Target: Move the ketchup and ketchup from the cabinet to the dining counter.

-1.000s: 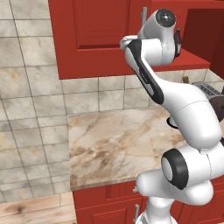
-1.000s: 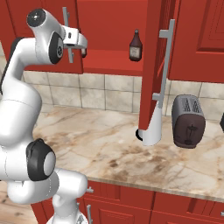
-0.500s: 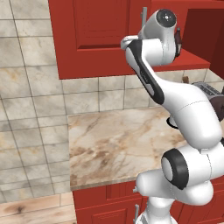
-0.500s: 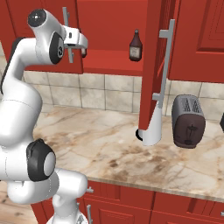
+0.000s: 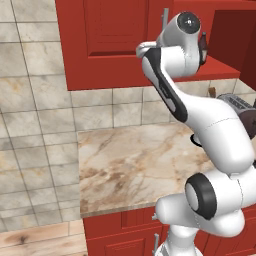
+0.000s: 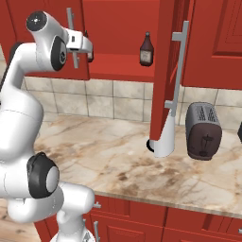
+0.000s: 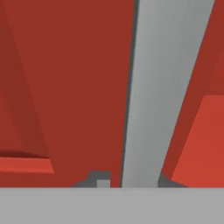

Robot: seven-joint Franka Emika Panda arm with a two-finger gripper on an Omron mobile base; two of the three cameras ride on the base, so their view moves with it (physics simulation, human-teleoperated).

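Note:
One ketchup (image 6: 146, 50) stands upright on the red shelf of the cabinet (image 6: 118, 71), whose right door (image 6: 166, 66) hangs wide open. The other ketchup (image 6: 90, 53) peeks out at the shelf's left end, mostly hidden behind my hand. My gripper (image 6: 74, 47) is up at the left door (image 5: 105, 40), shut on its vertical silver handle (image 6: 71, 21). In the hand view the handle (image 7: 168, 87) runs up close between the finger tips of my gripper (image 7: 131, 180). The dining counter is out of view.
Below the cabinet lies a marbled worktop (image 6: 104, 160) backed by tiles. On it stand a dark toaster (image 6: 203, 130) and a white paper-towel roll (image 6: 163, 143), half hidden by the open door. The open door's handle (image 6: 177, 71) juts out. Red drawers (image 6: 142, 215) line the front.

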